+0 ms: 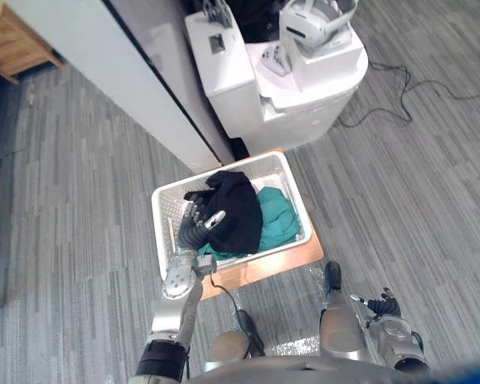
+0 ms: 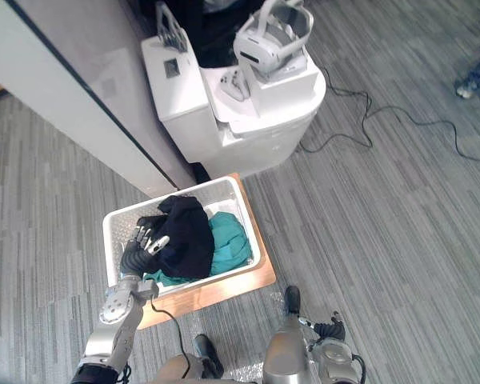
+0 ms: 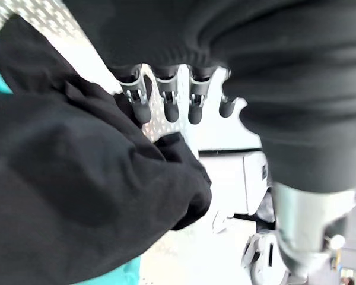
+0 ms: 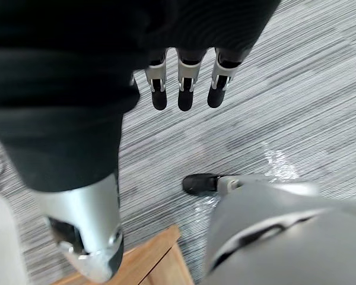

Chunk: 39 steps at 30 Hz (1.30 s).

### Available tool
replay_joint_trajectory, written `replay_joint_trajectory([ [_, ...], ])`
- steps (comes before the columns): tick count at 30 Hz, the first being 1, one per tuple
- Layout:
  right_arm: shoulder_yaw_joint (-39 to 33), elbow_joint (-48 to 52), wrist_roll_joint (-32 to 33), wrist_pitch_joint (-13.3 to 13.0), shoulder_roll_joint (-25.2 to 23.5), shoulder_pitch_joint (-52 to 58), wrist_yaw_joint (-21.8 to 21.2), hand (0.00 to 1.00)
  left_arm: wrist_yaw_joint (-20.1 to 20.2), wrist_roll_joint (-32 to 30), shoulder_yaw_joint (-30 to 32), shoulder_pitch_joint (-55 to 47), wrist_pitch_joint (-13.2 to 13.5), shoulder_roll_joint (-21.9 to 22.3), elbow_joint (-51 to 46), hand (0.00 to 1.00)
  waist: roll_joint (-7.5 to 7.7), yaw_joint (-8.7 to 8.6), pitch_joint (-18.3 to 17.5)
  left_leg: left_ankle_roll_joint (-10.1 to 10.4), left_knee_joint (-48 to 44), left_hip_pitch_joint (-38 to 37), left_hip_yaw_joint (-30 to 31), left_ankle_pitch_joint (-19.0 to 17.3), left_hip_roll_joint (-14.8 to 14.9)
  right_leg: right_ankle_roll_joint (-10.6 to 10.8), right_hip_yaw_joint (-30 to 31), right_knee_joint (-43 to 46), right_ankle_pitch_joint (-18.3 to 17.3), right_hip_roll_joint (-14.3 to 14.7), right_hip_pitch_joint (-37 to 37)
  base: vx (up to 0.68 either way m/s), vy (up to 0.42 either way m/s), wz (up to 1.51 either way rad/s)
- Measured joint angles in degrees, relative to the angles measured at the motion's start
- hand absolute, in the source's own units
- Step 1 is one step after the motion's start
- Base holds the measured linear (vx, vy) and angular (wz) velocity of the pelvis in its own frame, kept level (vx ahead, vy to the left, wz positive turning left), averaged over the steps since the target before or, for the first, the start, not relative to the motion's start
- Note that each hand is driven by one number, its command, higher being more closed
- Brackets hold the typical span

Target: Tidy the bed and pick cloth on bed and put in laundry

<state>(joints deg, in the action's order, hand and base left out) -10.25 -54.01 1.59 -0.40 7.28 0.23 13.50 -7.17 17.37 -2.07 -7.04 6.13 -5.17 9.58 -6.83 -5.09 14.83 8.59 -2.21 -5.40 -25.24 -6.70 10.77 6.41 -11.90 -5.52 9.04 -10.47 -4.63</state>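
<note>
The black cloth point(image 1: 238, 212) is heaped in the laundry basket point(image 1: 166, 210), its long axis seemingly front-to-back. The left hand point(image 1: 196, 232), at its edge, and the right hand point(image 1: 386, 306) are held slack-fingered.

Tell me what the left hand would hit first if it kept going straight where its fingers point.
Probably the white perforated plastic laundry basket: past the left hand's relaxed fingers, the wrist view shows its holed inside. The crumpled black cloth lies close beside that line, so depth is uncertain.
</note>
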Motion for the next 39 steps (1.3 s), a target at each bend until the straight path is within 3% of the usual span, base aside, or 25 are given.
replay_joint_trajectory([
  [3,0.1,-0.9,0.0,0.0,-0.8,0.4,-0.6,0.0,0.6,1.8,0.2,-3.6,0.1,0.4,0.2,0.0,0.3,0.12,-2.9,0.1,0.4,-0.5,1.2,0.4,0.2,0.2,-1.2,0.0,-0.6,0.0,1.2,-0.07,-0.049,0.17],
  [7,-0.1,-1.2,0.0,0.3,-2.0,1.2,-1.1,0.0,0.7,1.8,0.7,-5.2,0.4,1.3,2.0,0.0,0.96,1.62,-4.6,0.0,2.1,-1.0,2.9,1.8,0.3,0.5,-3.1,0.0,-1.0,0.0,2.4,-0.04,-0.042,0.24],
  [12,-0.4,-2.3,-0.1,1.5,-3.2,2.1,-1.4,0.0,0.8,4.6,3.0,-6.5,0.4,2.5,10.1,0.0,2.43,3.02,-6.4,0.3,4.1,-3.4,4.0,2.9,0.3,0.4,-4.5,0.0,-1.3,0.2,4.8,0.02,-0.004,0.13],
  [14,-0.6,-3.3,-0.1,1.9,-4.1,1.9,-1.4,0.0,0.4,6.8,6.5,-7.0,0.8,2.4,16.1,0.0,3.44,3.1,-7.4,0.4,4.2,-3.8,4.1,2.9,0.3,0.4,-4.7,0.0,-1.4,0.2,5.3,0.03,0.012,0.04],
  [18,-1.8,-3.4,-0.1,2.0,-4.8,2.0,-1.0,0.0,-0.3,6.3,12.5,-4.9,1.4,2.4,27.6,0.0,3.94,3.32,-7.8,0.4,4.5,-5.2,4.2,2.8,0.3,0.4,-5.0,0.0,-1.6,0.2,6.6,0.0,0.0,0.0],
  [22,-5.2,-5.0,-0.1,1.9,-5.7,2.0,-0.7,0.0,-0.3,4.0,16.9,-3.6,-2.9,3.4,45.3,0.0,4.43,3.12,-8.1,0.4,4.9,-6.5,4.1,2.7,0.2,0.4,-4.9,-0.1,-1.9,0.3,7.6,0.0,0.0,-0.01],
  [27,-6.4,-6.2,-0.2,1.9,-5.8,2.0,-0.7,0.0,0.7,-1.2,19.0,-4.8,-4.6,4.2,47.9,0.0,4.77,4.35,-8.1,0.4,4.1,-6.6,4.5,2.4,0.3,0.5,-4.8,-0.3,-2.0,0.2,8.1,-0.04,-0.008,0.02],
  [39,-5.0,-7.9,-0.1,1.2,-5.0,1.3,-2.1,0.0,0.5,-10.1,20.7,-3.3,-5.8,4.1,50.4,0.0,4.54,4.31,-8.3,0.6,4.1,-6.6,4.3,1.7,0.3,1.0,-4.5,-0.3,-2.4,0.2,8.0,0.01,0.005,-0.01],
])
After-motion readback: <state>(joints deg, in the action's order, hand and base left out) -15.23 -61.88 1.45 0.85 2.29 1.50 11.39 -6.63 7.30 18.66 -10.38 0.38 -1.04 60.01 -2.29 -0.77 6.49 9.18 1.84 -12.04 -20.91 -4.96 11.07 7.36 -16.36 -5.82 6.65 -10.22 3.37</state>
